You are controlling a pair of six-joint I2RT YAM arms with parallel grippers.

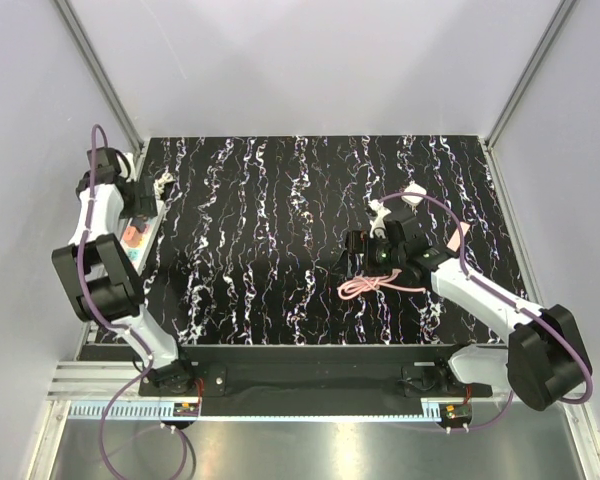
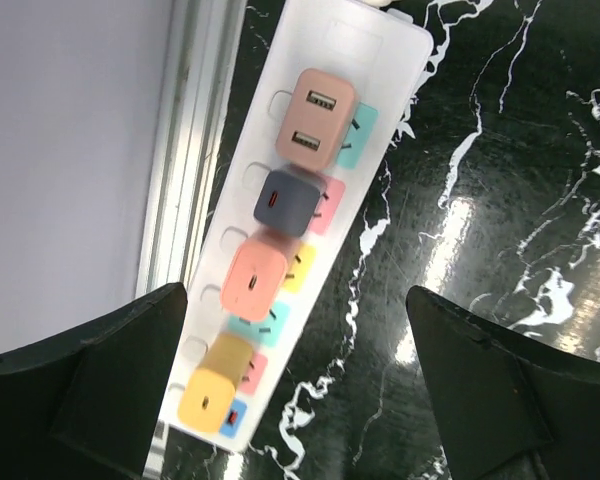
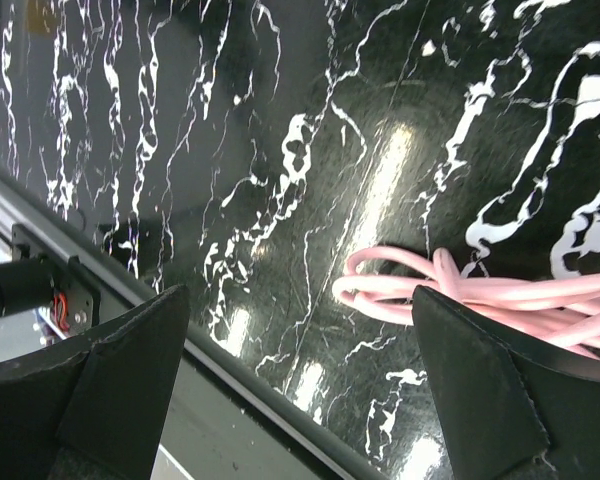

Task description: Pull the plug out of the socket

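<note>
Hard against the left edge of the black marbled table [image 1: 280,200], beside the aluminium rail [image 2: 185,150], lies the socket [image 2: 365,45], a long white power strip. Its long axis runs from near to far, parallel to that rail, and its outlet face points straight up. A small white bundle [image 1: 165,184] sits beside its far end. Four charger plugs stand in a row along it: a pink two-port plug [image 2: 315,115], a dark grey plug [image 2: 288,200], a salmon plug [image 2: 255,282] and a yellow plug [image 2: 212,395]. All four are seated in their outlets. The left gripper [image 2: 295,300] hangs above the strip with its claw spread wide, one finger on the rail side and the other over bare table, touching none of the plugs. Well to the right, past the middle of the table, the right gripper [image 3: 300,300] is also wide open and holds nothing. A loose coil of pink cable [image 3: 460,290] lies on the table by its right finger. One small white piece lies farther back, too small to identify.
</note>
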